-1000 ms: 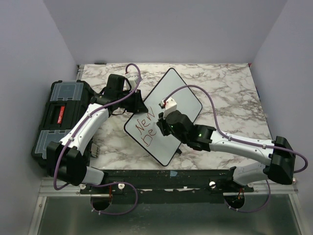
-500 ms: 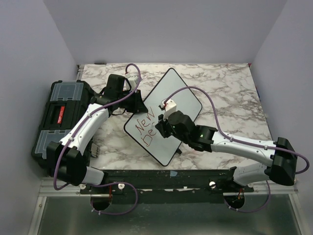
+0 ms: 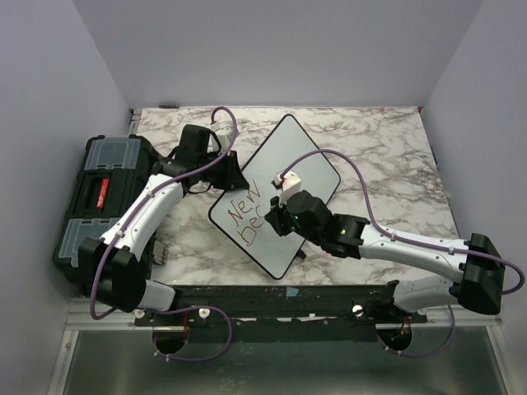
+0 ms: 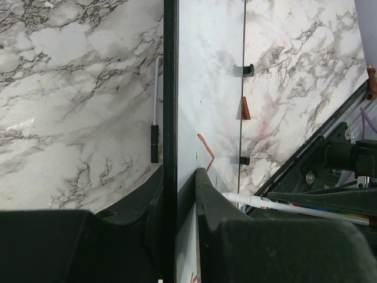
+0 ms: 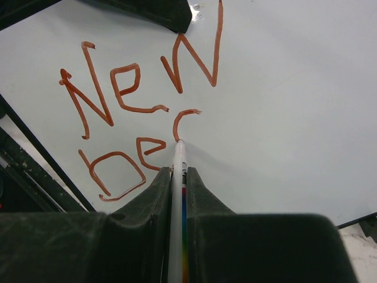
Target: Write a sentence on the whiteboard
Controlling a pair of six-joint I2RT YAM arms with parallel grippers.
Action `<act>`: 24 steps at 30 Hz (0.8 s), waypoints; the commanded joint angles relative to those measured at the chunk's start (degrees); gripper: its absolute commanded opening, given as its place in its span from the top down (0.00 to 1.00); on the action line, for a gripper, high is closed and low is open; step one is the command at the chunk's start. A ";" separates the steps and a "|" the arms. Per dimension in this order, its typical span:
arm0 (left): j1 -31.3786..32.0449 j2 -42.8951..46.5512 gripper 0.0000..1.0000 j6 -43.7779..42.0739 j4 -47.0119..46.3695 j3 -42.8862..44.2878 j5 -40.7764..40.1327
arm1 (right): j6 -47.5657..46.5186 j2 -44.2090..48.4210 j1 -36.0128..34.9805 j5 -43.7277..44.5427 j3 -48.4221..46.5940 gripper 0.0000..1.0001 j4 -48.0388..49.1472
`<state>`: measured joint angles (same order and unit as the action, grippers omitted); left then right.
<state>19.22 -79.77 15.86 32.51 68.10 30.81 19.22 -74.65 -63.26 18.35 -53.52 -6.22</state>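
On the marbled tabletop [image 3: 395, 164], between pale lilac walls [image 3: 272, 49], a black toolbox [image 3: 99, 189] sits far left. Beside it the left tool [image 4: 177, 180] pinches the edge of the whiteboard [image 3: 309, 160], set diagonally at mid-table. The red sentence [image 5: 123, 100] reads "New", then "be" and a started curve. The right tool [image 5: 178, 177] is clamped on a marker [image 5: 178, 152], its tip on the board.

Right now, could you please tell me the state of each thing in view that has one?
whiteboard: gripped at its edge, partly written on.
sentence: unfinished, reading "New" over "be" plus one curved stroke.
marker: uncapped, tip touching the whiteboard at that stroke.
left end effector: shut on the whiteboard's edge.
right end effector: shut on the marker.
black toolbox: closed.
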 commanded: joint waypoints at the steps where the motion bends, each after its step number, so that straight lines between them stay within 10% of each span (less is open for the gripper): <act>1: 1.78 -1.07 1.00 -7.86 3.14 -0.90 -8.81 | -0.24 -0.08 -0.08 3.23 0.96 0.99 -2.83; 24: 1.80 -0.91 1.00 -7.86 3.17 -1.08 -8.83 | -2.50 -5.20 -0.10 5.78 -6.57 0.99 -3.45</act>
<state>19.27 -79.77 15.86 32.45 68.10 30.70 16.91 -78.76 -63.26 24.58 -59.48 -8.97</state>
